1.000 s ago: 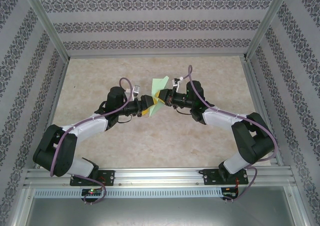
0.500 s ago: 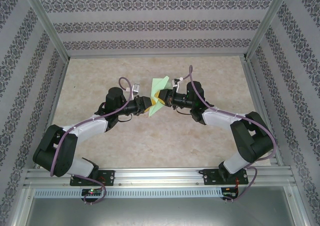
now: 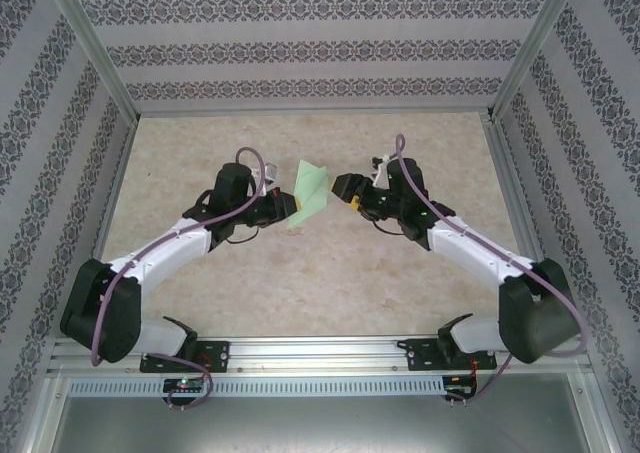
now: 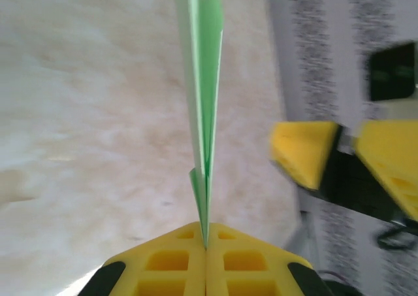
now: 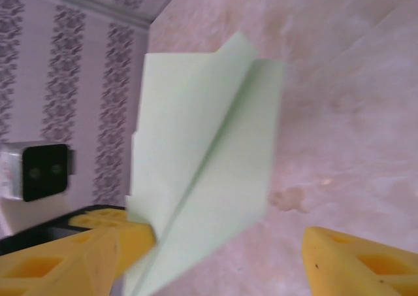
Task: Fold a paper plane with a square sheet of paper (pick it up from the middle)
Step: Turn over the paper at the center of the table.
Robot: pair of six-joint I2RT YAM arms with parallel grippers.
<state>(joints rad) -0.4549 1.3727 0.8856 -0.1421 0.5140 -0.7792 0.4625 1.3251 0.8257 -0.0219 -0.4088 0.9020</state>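
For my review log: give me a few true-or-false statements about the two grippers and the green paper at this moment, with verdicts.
1. The left gripper is shut on the folded green paper. True.
2. The right gripper is clamped on the paper too. False: its jaws stand open, and it is apart from the paper.
3. The paper lies flat on the table. False: it stands up from the left gripper's fingers, edge-on in the left wrist view.
4. The paper already has folds, with layered flaps meeting along a crease. True.
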